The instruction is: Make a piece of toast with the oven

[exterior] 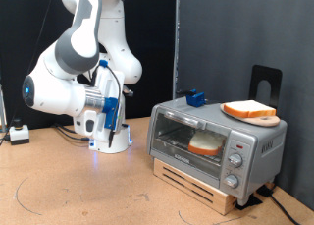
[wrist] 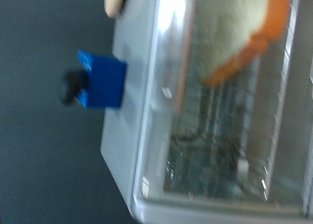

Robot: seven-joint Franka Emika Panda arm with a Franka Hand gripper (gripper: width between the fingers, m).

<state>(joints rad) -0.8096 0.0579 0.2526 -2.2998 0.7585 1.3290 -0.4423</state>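
The silver oven (exterior: 211,137) stands on the exterior view's right with its glass door shut. One slice of toast (exterior: 206,143) lies inside on the wire rack. It also shows through the glass in the wrist view (wrist: 235,28). A second slice (exterior: 248,110) rests on a wooden plate (exterior: 267,121) on the oven's top. My gripper (exterior: 101,115) hangs on the folded arm at the exterior view's left, well away from the oven. Its fingers do not show in the wrist view.
A small blue block (exterior: 194,97) sits on the oven's top, also in the wrist view (wrist: 102,80). Round knobs (exterior: 235,158) are on the oven's right panel. The oven rests on a wooden stand (exterior: 196,183). A black holder (exterior: 265,83) stands behind it.
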